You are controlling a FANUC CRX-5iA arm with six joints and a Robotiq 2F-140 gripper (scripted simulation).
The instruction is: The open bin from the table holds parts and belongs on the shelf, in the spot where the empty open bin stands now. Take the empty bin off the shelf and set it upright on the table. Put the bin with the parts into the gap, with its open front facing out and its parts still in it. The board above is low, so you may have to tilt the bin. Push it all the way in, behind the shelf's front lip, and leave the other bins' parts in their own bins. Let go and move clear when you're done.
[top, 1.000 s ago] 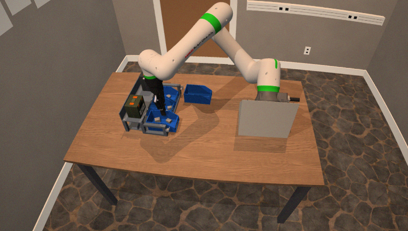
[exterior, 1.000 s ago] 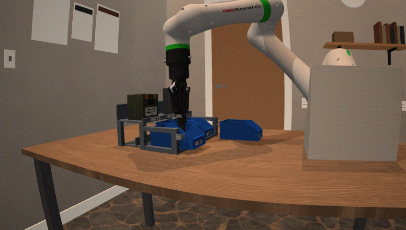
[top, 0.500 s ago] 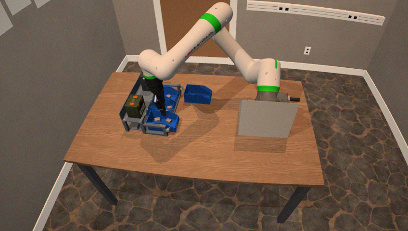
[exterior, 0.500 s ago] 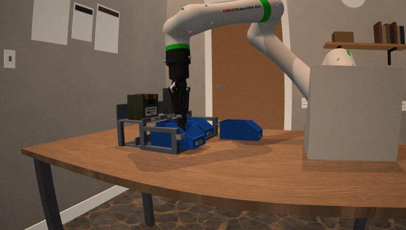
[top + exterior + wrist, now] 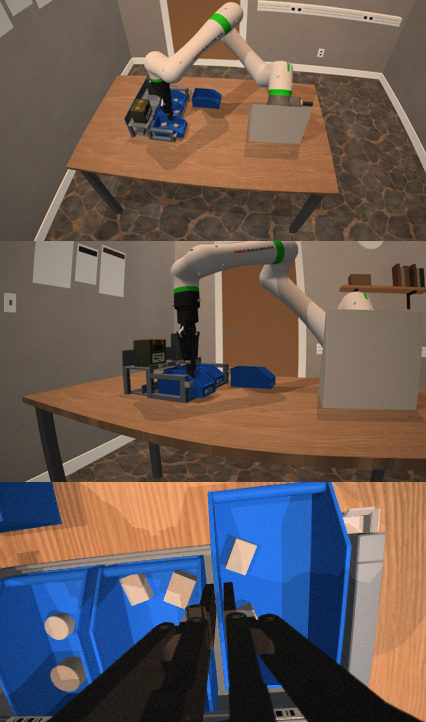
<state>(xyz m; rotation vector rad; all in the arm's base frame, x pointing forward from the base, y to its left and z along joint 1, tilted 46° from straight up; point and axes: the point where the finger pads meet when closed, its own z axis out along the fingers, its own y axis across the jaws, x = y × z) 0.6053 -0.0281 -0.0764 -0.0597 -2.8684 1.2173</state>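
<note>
My gripper (image 5: 170, 117) (image 5: 190, 374) (image 5: 220, 597) points down, parted slightly around the smooth blue bin's (image 5: 183, 128) (image 5: 199, 384) (image 5: 296, 532) thin sidewall, gripping nothing; pale blocky parts (image 5: 176, 126) (image 5: 241, 556) lie inside.
</note>
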